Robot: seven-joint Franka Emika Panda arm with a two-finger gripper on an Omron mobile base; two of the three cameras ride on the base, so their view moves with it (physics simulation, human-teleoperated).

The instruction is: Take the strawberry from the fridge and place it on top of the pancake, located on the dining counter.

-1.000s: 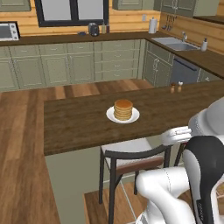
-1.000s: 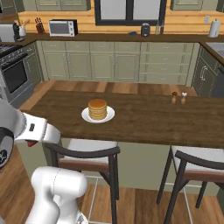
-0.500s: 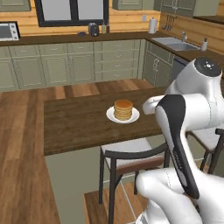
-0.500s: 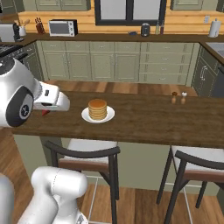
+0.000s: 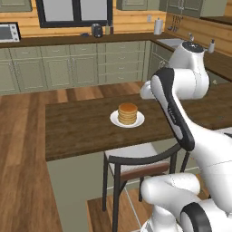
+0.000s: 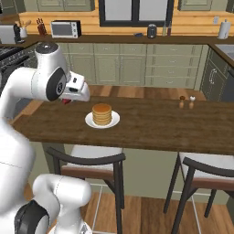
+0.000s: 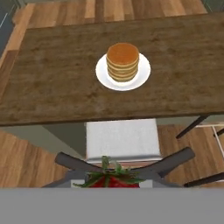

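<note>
Now, reading from left to right, we see the dining counter (image 6: 155,125) as a long dark-brown top on a pale base, its left end stopping free, with open floor between it and the kitchen cabinets. Above that left part, in the right base view, our gripper (image 6: 67,101) hangs clear of the wood, drawn in narrow around the strawberry (image 7: 112,180), whose red body and green leaves sit between the finger tips in the hand view. Next comes the pancake (image 6: 102,114), a golden stack on a small white plate (image 6: 113,121), standing back from the counter's near edge, apart from the berry. A stool (image 6: 91,160) is tucked below it. Farther right, two small shakers (image 6: 186,102) stand near the far edge.
</note>
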